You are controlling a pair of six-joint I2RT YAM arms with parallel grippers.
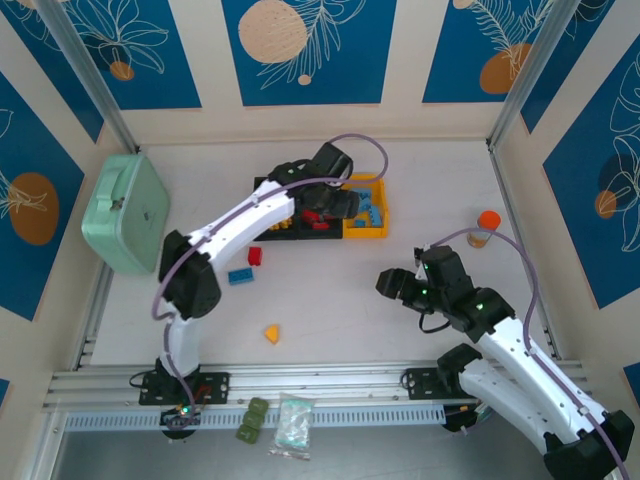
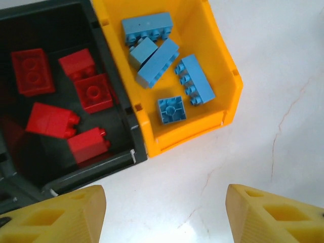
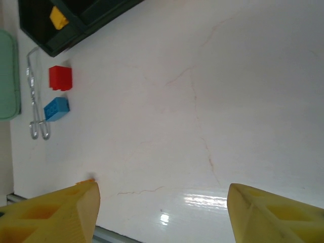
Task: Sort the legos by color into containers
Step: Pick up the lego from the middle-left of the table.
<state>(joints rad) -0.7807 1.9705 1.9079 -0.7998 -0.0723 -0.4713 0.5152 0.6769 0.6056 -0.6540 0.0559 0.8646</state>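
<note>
The containers (image 1: 366,230) stand in a row at the back middle. In the left wrist view, the black bin (image 2: 76,174) holds several red legos (image 2: 93,92) and the yellow-orange bin (image 2: 223,55) holds several blue legos (image 2: 195,79). My left gripper (image 2: 164,212) hangs open and holding nothing above the table just in front of these two bins, and it covers part of the row (image 1: 330,208). Loose on the table lie a red lego (image 1: 255,256), a blue lego (image 1: 240,276) and a yellow-orange lego (image 1: 272,333). My right gripper (image 1: 392,283) is open over bare table (image 3: 162,212), with nothing between its fingers.
A mint green case (image 1: 125,210) sits at the left edge. An orange-capped bottle (image 1: 487,228) stands at the right. Olive green blocks (image 1: 252,420) and a clear bag (image 1: 293,425) lie on the near rail. In the right wrist view, a yellow lego (image 3: 58,17) lies in a black bin.
</note>
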